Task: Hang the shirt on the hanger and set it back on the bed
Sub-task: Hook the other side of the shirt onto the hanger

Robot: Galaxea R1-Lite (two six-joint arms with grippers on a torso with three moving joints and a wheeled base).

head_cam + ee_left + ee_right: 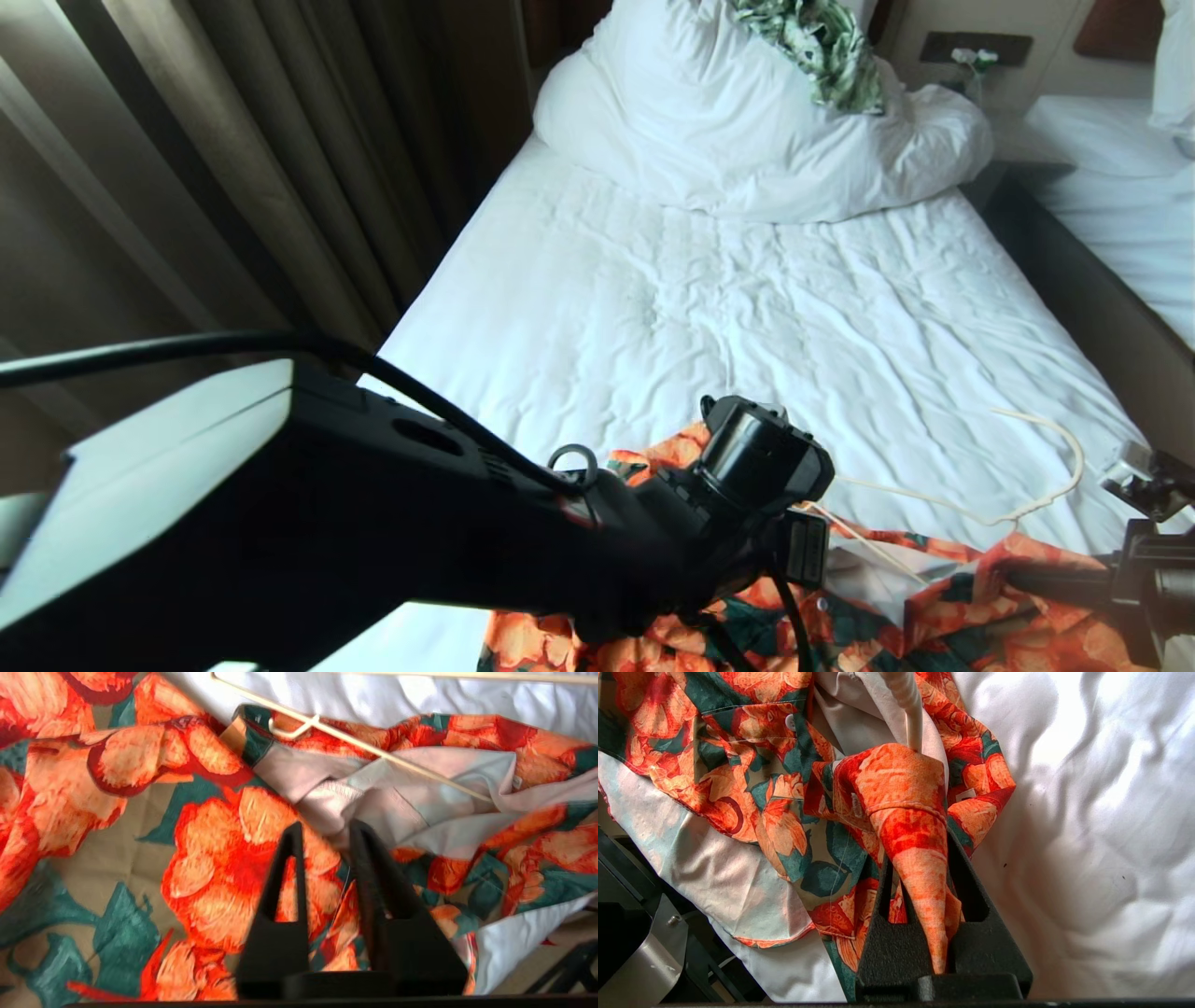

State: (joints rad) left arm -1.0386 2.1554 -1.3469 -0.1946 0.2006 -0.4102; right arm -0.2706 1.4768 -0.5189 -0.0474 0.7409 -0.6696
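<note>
- Orange-flowered cloth is filling the lower centre and lower right of the head view: the shirt (943, 607) is lying crumpled at the near edge of the bed (709, 317), pale lining turned up around the open collar.
- The hanger (1027, 504), thin cream wire, is lying partly on the white sheet at right of centre, its lower end running down onto the shirt; in the left wrist view one wire arm (373, 749) is crossing the lining toward the neck opening. Whether it is already threaded into a shoulder cannot be told.
- The right gripper (920, 891), at the lower right edge of the head view, is pinching a cone-shaped fold of the shirt between its fingers, which are pressed close on the cloth. The hanger wire is standing just behind that fold.
- The left gripper (327, 835), low and centre in the head view, is hovering over the shirt near the collar; its fingers (285, 882) are slightly parted with nothing between them.
- Step in hand, as judged: getting the shirt onto the hanger, not yet done; the shirt is looking bunched, not draped.
- Next move is probably calling for the left gripper to take a fresh hold on collar or wire while the right is keeping the fold taut, so the opening stays spread.
- A green-and-white leaf cloth (822, 47) is sitting on the duvet (747, 131) at the top centre, well apart.
</note>
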